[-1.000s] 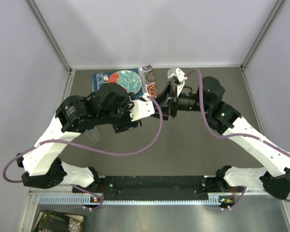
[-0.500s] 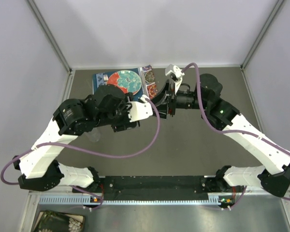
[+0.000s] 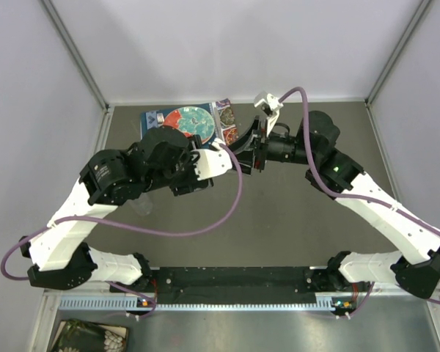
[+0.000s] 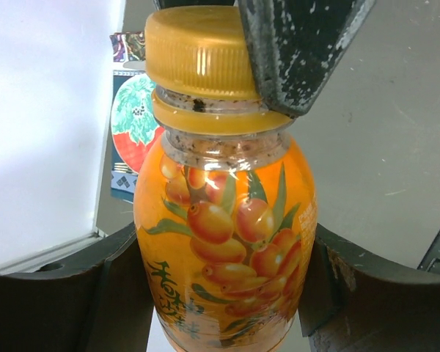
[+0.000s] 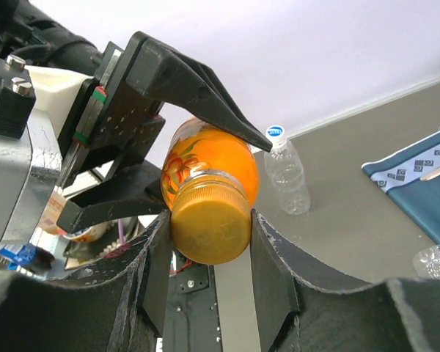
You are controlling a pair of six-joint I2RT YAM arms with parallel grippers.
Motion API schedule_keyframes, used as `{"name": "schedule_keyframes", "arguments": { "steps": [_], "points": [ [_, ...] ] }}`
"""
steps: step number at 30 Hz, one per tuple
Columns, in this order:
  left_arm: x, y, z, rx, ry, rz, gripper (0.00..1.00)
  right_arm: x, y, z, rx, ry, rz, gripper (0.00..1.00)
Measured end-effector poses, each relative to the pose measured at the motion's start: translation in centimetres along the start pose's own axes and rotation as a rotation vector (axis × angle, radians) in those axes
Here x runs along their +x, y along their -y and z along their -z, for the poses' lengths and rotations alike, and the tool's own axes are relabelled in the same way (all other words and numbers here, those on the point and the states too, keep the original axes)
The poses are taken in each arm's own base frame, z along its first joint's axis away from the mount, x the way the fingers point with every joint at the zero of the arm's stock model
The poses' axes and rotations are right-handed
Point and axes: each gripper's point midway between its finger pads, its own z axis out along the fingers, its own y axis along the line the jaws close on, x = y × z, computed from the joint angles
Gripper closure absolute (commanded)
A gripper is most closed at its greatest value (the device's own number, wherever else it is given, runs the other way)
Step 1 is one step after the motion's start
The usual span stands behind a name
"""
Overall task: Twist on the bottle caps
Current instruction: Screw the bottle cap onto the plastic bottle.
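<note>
- Now the orange bottle (image 4: pixel 224 242) lies roughly level in the air between your arms, cap end pointing at the right wrist, beside the patterned plate (image 3: pixel 183 117).
- Your left gripper (image 4: pixel 224 293) is clamped around its body; your right gripper (image 5: pixel 211 249) is clenched on the orange cap (image 5: pixel 211 220) seated on the neck.
- Both forearms reach inward and meet head-on, so the right wrist's roll looks aligned with the bottle's axis for twisting.

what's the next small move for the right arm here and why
Probably twist the right gripper to turn the orange cap tighter: it pinches the cap, the left gripper clamps the orange bottle, and bare neck shows under the cap.
</note>
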Motion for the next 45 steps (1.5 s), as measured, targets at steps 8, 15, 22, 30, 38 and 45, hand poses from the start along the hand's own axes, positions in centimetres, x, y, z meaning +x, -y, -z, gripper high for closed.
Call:
{"name": "schedule_keyframes", "arguments": {
  "steps": [8, 15, 22, 30, 38, 45],
  "points": [
    [-0.6, -1.7, 0.0, -0.087, 0.012, 0.016, 0.99, -1.5, 0.8, -0.3, 0.057, 0.069, -0.063, 0.85],
    [-0.2, -2.3, -0.4, -0.128, -0.008, 0.014, 0.99, -1.6, 1.5, -0.6, 0.1, 0.087, -0.155, 0.88],
    [0.1, -3.2, -1.2, -0.195, -0.03, 0.016, 0.99, -1.7, 2.8, -0.8, 0.179, 0.116, -0.286, 0.89],
    [-0.3, -4.1, -1.5, -0.253, -0.016, 0.064, 1.0, -2.9, 3.2, -1.0, 0.278, 0.117, -0.312, 0.87],
    [-1.7, -3.9, -1.4, -0.242, 0.046, 0.222, 0.99, -5.0, 2.5, -1.4, 0.336, 0.123, -0.238, 0.88],
    [-4.2, -3.3, -0.3, -0.15, 0.215, 0.402, 0.94, -7.6, 0.8, -1.8, 0.358, 0.128, -0.109, 0.82]
  ]
}}
